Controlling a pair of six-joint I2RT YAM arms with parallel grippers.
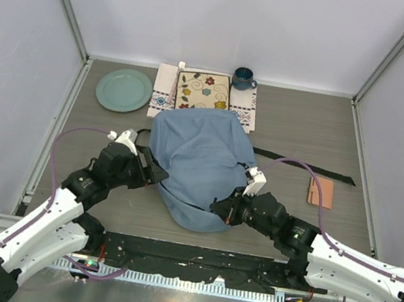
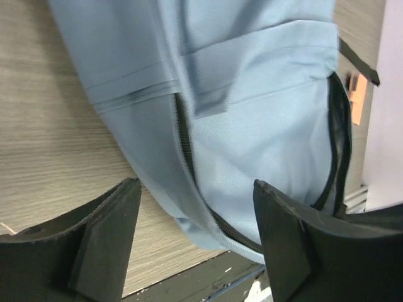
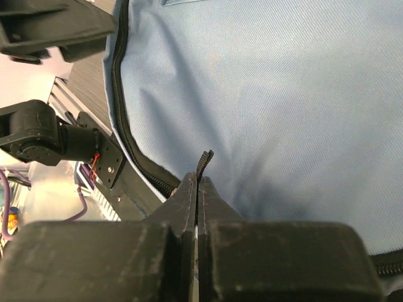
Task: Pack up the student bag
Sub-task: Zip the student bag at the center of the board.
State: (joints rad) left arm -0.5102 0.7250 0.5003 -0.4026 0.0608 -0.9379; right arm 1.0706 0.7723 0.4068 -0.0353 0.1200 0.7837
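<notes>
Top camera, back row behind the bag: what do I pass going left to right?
Beyond the student bag: green plate → floral square board → dark blue mug. The embroidered cloth under the board spreads too wide to place in the order.

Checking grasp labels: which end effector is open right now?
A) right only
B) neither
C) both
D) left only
D: the left end effector stands wide open at the student bag, while the right end effector is pinched shut on the bag's black zipper strip.
</notes>
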